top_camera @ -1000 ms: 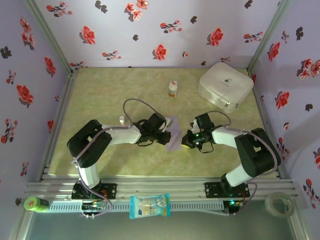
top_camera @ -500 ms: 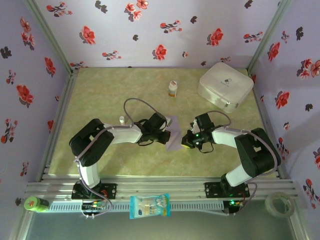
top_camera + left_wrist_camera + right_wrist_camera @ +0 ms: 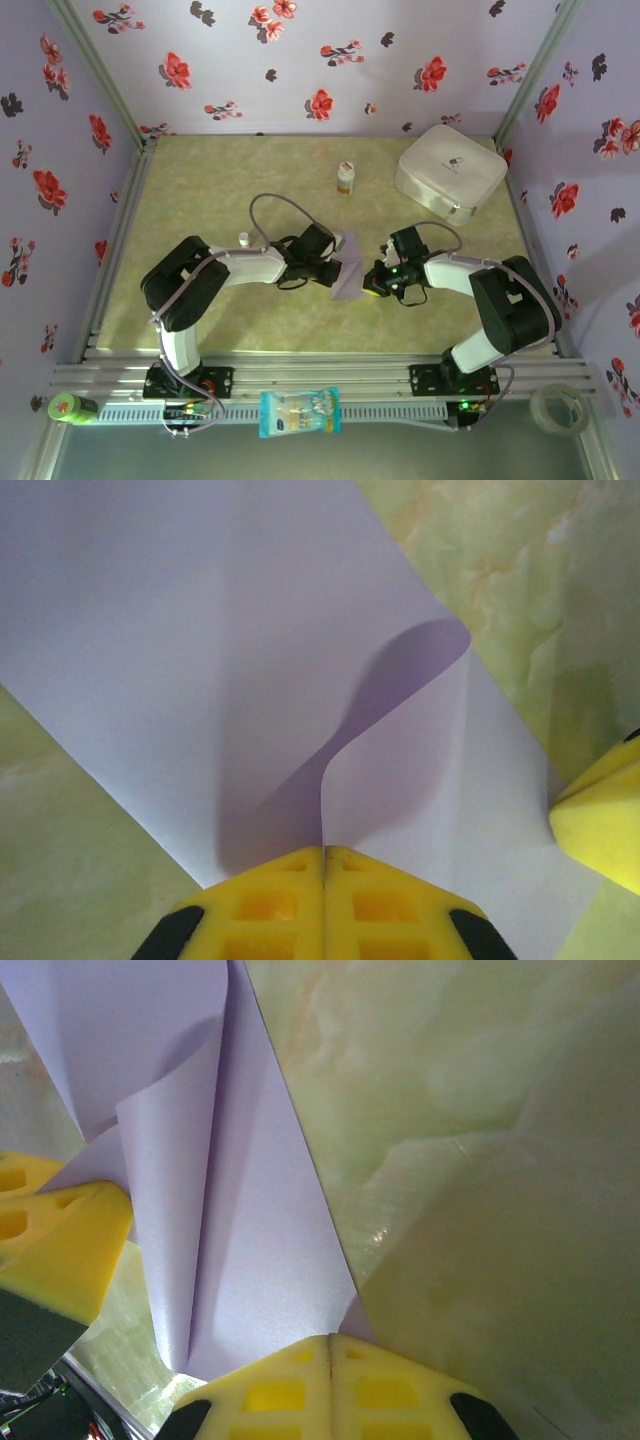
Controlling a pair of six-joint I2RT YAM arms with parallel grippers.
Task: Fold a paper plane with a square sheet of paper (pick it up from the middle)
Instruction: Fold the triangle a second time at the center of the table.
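- At the left end of the front rail lies a green object (image 3: 68, 407), well apart from the work.
- A small white cap (image 3: 243, 239) stands on the bench (image 3: 200, 180) just beside the left arm (not in its path, as I judge it).
- A blue-white snack packet (image 3: 299, 412) lies on the front rail, off the bench.
- The left pincer (image 3: 328, 270) is closed tight. Its yellow fingers (image 3: 262, 905) meet on a raised curl of the square sheet of paper (image 3: 347, 268).
- The sheet lies mid-bench between the two pincers. One flap is bowed up and the rest lies flat, with no pointed nose and no wings. I judge the task early: a lengthwise fold is in hand, while the nose folds and wing folds are left.
- A small white bottle (image 3: 345, 178) stands behind the sheet, apart from it.
- The right pincer (image 3: 374, 284) is closed too, on the sheet's right-hand edge near a corner (so the wrist view suggests).
- A white rounded case (image 3: 450, 170) sits in the far right corner, and a tape roll (image 3: 558, 408) lies beyond the rail's right end.
- Nothing blocks the fold. The closeness of the two pincers is the one hazard.
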